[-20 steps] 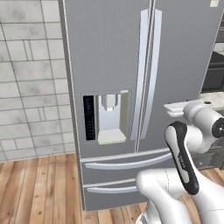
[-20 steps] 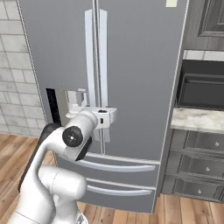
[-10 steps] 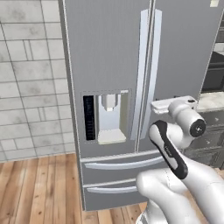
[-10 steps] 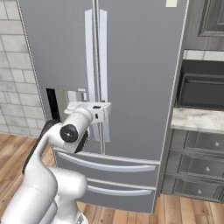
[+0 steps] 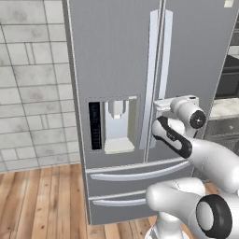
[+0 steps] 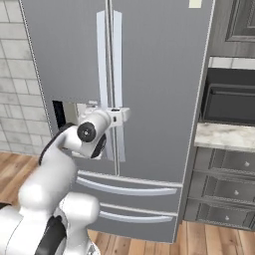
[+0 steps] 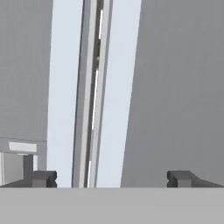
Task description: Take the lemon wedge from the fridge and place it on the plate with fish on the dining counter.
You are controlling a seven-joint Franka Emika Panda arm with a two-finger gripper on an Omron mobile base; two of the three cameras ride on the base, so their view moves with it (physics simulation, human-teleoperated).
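- The arm has swung in toward the fridge [image 5: 121,70] since a second ago, bringing the gripper [image 7: 111,177] from the right-hand door up to the two vertical door handles [image 6: 110,74] at the centre seam.
- In the hand view the gripper's jaws stand spread wide and empty, one dark fingertip [image 7: 41,178] at 8 o'clock and the other at 4 o'clock, straddling both pale handles and the dark gap between the doors.
- The hand sits just in front of the handles' lower ends; contact cannot be told.
- Both fridge doors are closed, the water dispenser [image 5: 114,126] set in the left door at 9 o'clock from the hand.
- Two grey drawers [image 5: 130,175] lie at 6 o'clock below.
- A marble-topped dark cabinet [image 6: 224,137] stands at 3 o'clock, with wood floor [image 5: 42,200] underneath.
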